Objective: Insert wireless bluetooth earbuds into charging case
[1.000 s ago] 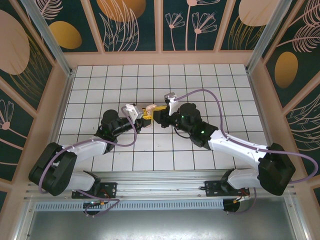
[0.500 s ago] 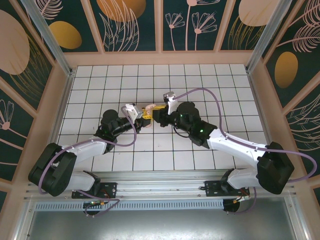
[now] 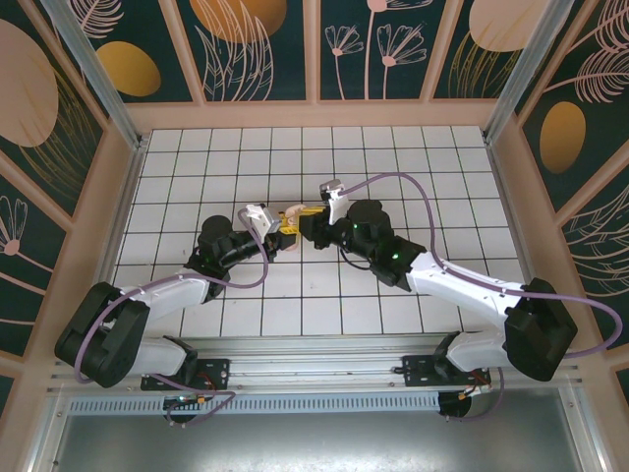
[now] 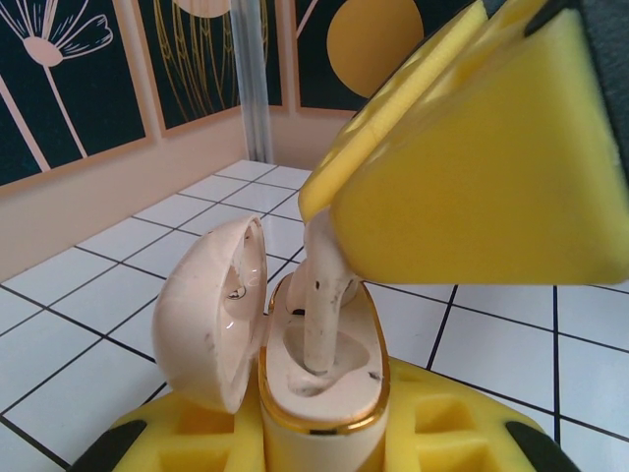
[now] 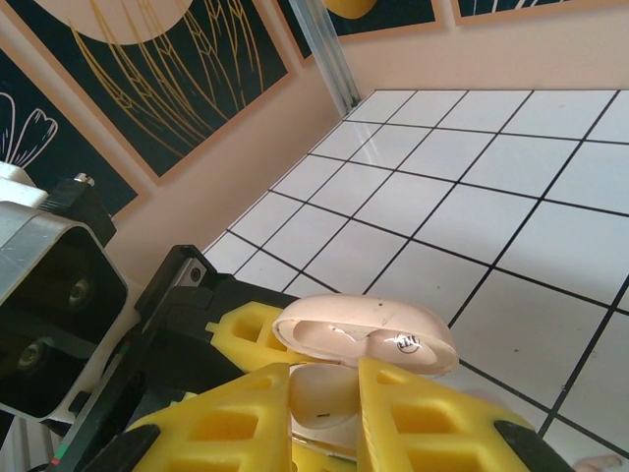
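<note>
My left gripper (image 4: 319,438) is shut on the charging case (image 4: 324,379), which stands upright between its yellow foam pads (image 4: 147,442). The case's lid (image 4: 211,310) hangs open to the left. A pale-pink earbud (image 4: 322,295) points stem-down into the case's socket, pinched from above by my right gripper (image 5: 324,418), which is shut on it. In the right wrist view the earbud (image 5: 329,398) sits between the yellow fingers (image 5: 231,423), with the open lid (image 5: 369,329) just beyond. From above, the left gripper (image 3: 279,234) and right gripper (image 3: 307,223) meet mid-table. The second earbud is hidden.
White tiled floor (image 3: 413,167) lies all around, inside peach walls with dark floral panels (image 3: 260,49). A small pale object (image 5: 601,462) lies at the bottom right edge of the right wrist view. Purple cables (image 3: 393,182) loop off both arms.
The right gripper has edged slightly left toward the left gripper, with the earbud in it. The left arm holds nearly still.
</note>
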You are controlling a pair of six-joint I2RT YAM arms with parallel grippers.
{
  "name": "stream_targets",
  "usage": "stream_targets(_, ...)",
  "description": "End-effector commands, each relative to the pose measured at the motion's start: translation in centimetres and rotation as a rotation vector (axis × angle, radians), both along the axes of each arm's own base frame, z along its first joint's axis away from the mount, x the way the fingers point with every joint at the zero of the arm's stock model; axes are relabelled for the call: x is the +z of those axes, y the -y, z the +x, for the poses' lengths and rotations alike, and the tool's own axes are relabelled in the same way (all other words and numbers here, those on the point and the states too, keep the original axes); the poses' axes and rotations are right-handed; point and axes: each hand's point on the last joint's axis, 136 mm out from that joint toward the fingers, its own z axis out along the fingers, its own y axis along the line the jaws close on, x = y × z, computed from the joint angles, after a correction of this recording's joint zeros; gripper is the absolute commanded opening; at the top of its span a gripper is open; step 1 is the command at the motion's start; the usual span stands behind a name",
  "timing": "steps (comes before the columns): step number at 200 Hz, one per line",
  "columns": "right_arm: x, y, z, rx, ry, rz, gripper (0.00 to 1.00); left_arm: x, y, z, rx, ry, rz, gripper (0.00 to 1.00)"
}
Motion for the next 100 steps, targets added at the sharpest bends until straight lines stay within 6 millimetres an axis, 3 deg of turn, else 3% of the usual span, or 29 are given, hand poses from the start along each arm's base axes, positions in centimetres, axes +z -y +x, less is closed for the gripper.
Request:
stream_targets(1,0.64,-0.28,-0.32,0.01,0.017,-0.017,0.2,2.03,0.11,-0.34,-0.016,0.086,-0.029,0.18)
stream_targets(100,0.25,-0.27,-0.13,0.0,0.001,-0.031,0.2,1.96,-0.01,-0.28,-0.006,0.087,-0.019,0.18)
